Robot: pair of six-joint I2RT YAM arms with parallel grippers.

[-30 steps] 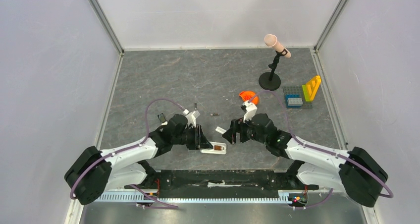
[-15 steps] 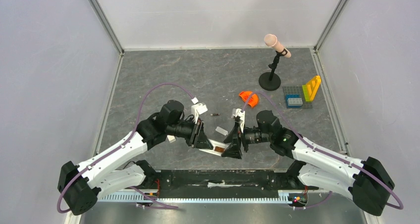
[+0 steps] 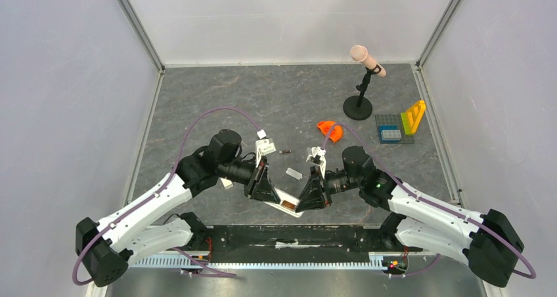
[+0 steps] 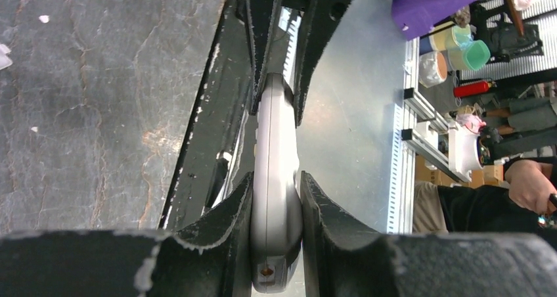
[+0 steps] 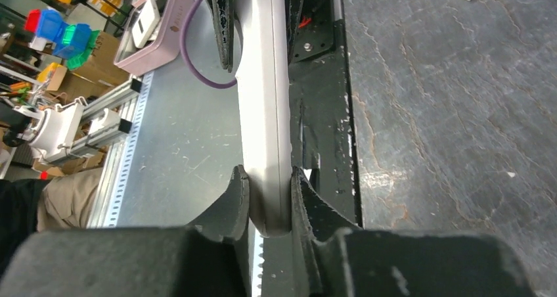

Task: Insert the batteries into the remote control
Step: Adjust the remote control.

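Observation:
The remote control point(image 3: 284, 202) is a slim white bar held off the table between both arms, near the front edge. My left gripper point(image 3: 266, 189) is shut on one end of it and my right gripper point(image 3: 309, 197) on the other. In the left wrist view the remote control point(image 4: 276, 159) sits clamped between my left gripper's point(image 4: 276, 208) pads, with the other arm's fingers point(image 4: 261, 54) on its far end. In the right wrist view the remote control point(image 5: 263, 106) is pinched in my right gripper point(image 5: 270, 193). One small dark battery point(image 3: 284, 152) lies on the table behind.
A small white block point(image 3: 293, 173) lies just behind the grippers. An orange piece point(image 3: 330, 130), a microphone on a black stand point(image 3: 359, 87) and a grey plate with coloured bricks point(image 3: 398, 127) stand at the back right. The black base rail point(image 3: 289, 234) runs below.
My right gripper came in from open and closed on the remote's free end. My left arm has lifted the remote off the table.

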